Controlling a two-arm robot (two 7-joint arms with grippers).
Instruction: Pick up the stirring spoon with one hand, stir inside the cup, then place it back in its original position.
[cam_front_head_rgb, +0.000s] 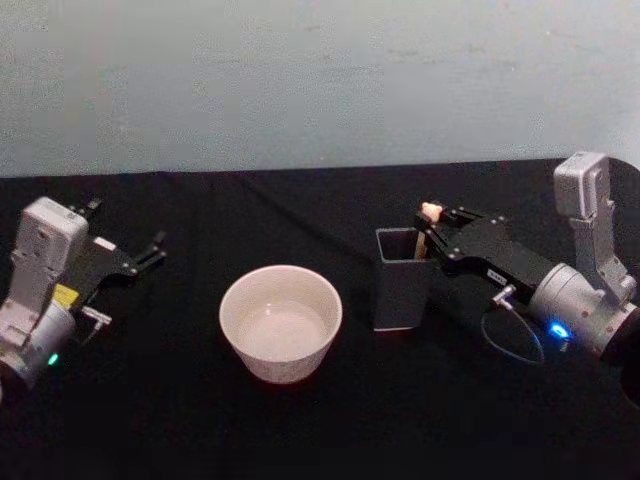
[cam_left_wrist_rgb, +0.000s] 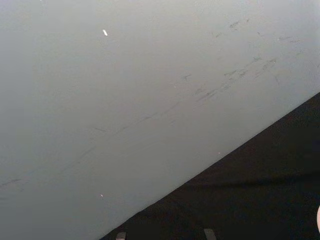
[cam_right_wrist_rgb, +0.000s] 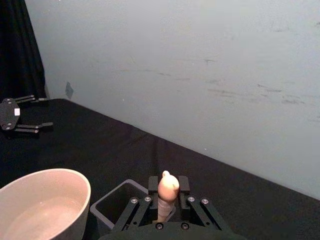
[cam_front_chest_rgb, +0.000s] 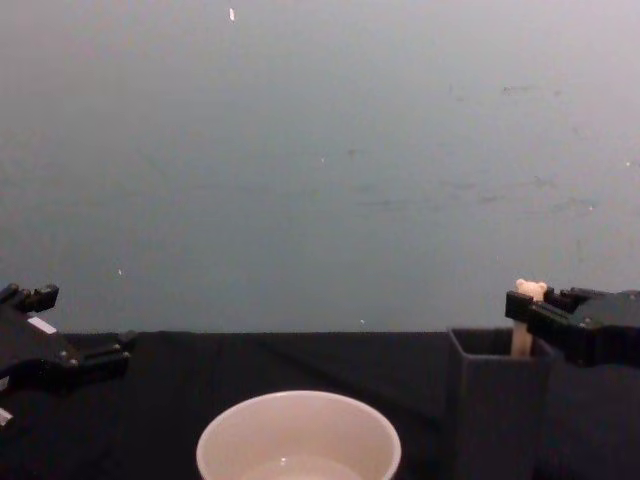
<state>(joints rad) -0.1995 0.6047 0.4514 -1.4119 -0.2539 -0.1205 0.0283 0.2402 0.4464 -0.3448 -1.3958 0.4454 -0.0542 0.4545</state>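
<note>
The right gripper (cam_front_head_rgb: 430, 226) is being clamped on the spoon (cam_right_wrist_rgb: 168, 187) just under its bear head. The spoon is being held upright in the grey holder (cam_front_head_rgb: 402, 290), beside the cup (cam_front_head_rgb: 280, 366), whose contents cannot be told. The left gripper (cam_front_head_rgb: 128, 226) is being rested spread apart at the table's left.

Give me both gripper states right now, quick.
Left gripper: open, holding nothing, parked at the left.
Right gripper: closed on the stirring spoon handle, above the holder box.
</note>
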